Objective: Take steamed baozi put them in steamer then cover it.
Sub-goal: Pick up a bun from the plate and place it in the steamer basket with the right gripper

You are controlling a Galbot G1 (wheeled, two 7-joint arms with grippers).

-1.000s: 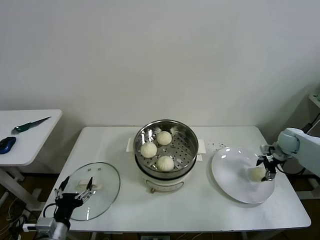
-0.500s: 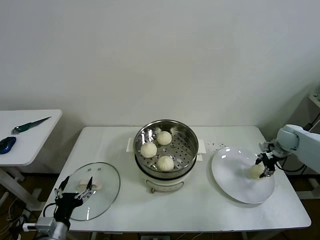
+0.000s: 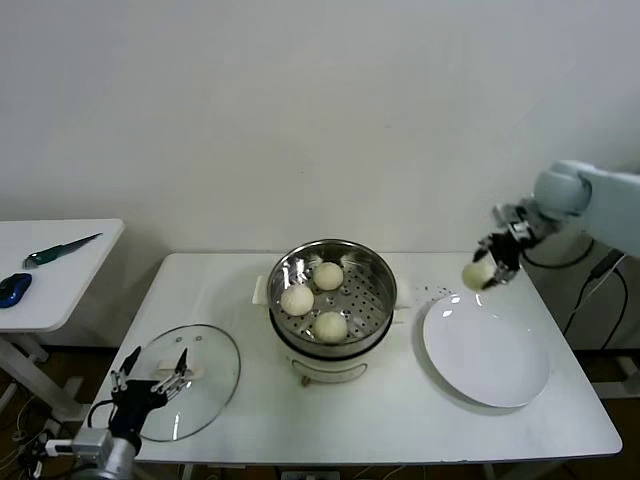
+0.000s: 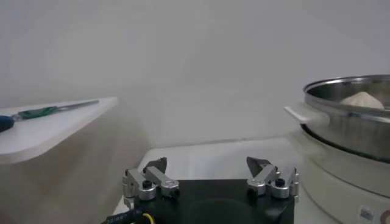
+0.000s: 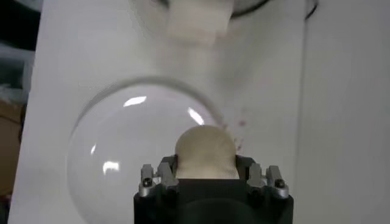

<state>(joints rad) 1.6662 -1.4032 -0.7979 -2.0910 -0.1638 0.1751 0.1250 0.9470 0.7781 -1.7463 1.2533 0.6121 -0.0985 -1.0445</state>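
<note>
Landmark: steamer [image 3: 333, 285], at mid-table; every place below given against it.
Left gripper [image 3: 152, 381]: parked far to the left of the steamer and nearer the table's front edge, well above the cover [image 3: 190, 381]; jaws spread wide, holding nothing.
Cover: flat on the table [image 3: 400, 420], well left of the steamer, handle up.
Baozi in steamer [image 3: 330, 326]: resting on the perforated floor, apart from one another, with bare floor showing on the side toward the plate.
Right gripper [image 3: 484, 268]: up in the air to the right of the steamer, above the far rim of the plate [image 3: 487, 350]; jaws pinched onto the held baozi [image 5: 205, 151].
Step in hand: carrying the last bun across to the steamer, as judged from the bare plate.
Doing it well: keep the pinch light enough not to dent soft dough; travel above the steel rim; come down over the bare patch of floor, not onto a bun already there; release low to avoid rolling; then clear out upward before the cover is fetched.
Count, baozi: four — three in the steamer, one in the right gripper.
Count, steamer: one.
Count, cover: one.
Count, plate: one, with nothing left on it.
Count, grippers: two.
</note>
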